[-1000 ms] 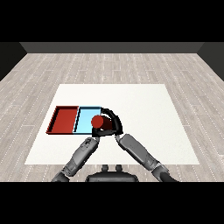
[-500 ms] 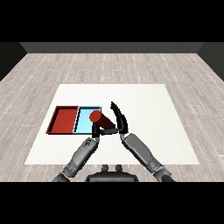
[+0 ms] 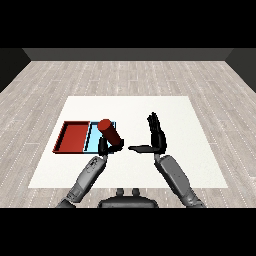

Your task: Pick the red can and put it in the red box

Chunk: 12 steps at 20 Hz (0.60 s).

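Note:
The red can (image 3: 111, 133) is tilted, its top leaning up and left over the right part of the light blue tray (image 3: 93, 137) and its lower end near that tray's right edge. My left hand is curled round its lower end. My right hand (image 3: 157, 137) is open well to the right of the can, fingers straight and thumb pointing left. The red tray (image 3: 73, 137) lies left of the blue one and holds nothing.
The two trays sit side by side on the left part of the white table (image 3: 180, 115). Grey plank floor surrounds the table.
My right hand opened, let go of the can and drew away to the right. The can now leans over the blue tray's right side. My left hand moved a little to the left with the can.

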Available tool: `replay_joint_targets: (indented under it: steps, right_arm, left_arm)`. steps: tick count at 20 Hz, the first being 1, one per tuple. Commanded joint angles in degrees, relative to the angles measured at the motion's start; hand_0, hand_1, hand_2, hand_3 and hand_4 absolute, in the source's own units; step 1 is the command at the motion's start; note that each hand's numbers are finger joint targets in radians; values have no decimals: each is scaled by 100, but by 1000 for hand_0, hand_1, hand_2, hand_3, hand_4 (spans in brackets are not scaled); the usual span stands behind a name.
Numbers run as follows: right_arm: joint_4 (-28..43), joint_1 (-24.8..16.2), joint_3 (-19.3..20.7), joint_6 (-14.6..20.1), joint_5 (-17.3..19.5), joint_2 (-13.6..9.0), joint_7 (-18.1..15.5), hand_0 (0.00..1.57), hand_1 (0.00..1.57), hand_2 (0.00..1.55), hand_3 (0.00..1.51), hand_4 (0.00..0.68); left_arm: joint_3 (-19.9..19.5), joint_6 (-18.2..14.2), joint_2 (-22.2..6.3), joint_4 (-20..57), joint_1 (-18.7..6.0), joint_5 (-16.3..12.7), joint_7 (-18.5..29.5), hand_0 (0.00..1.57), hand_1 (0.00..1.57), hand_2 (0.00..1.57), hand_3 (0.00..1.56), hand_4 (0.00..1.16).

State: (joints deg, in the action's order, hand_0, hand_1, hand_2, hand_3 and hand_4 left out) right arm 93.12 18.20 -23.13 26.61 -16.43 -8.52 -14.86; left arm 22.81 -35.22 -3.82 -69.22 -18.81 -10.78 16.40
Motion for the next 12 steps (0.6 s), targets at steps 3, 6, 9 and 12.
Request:
replay_joint_targets:
  steps: [3,6,9,12]
  right_arm:
    - [708,-1228,343,-267,-144,-493,-268,0,0,0,0,0]
    - [846,-1878,761,-324,-271,-875,-405,0,0,0,0,0]
    - [655,-1661,909,-415,-332,-844,-279,0,0,0,0,0]
    - [328,-1831,1154,-606,-315,-1030,-386,0,0,0,0,0]
  left_arm:
    - [-258,-63,-750,-263,72,406,-180,1571,1571,1571,1471,1125]
    - [-803,374,-1334,-73,-64,143,-157,1571,1571,1568,1467,1116]
    - [-1177,482,-1936,137,-96,183,-521,1571,1571,1549,1459,1120]
    - [-1444,505,-1946,738,-90,200,-261,1571,1571,1555,1462,1091]
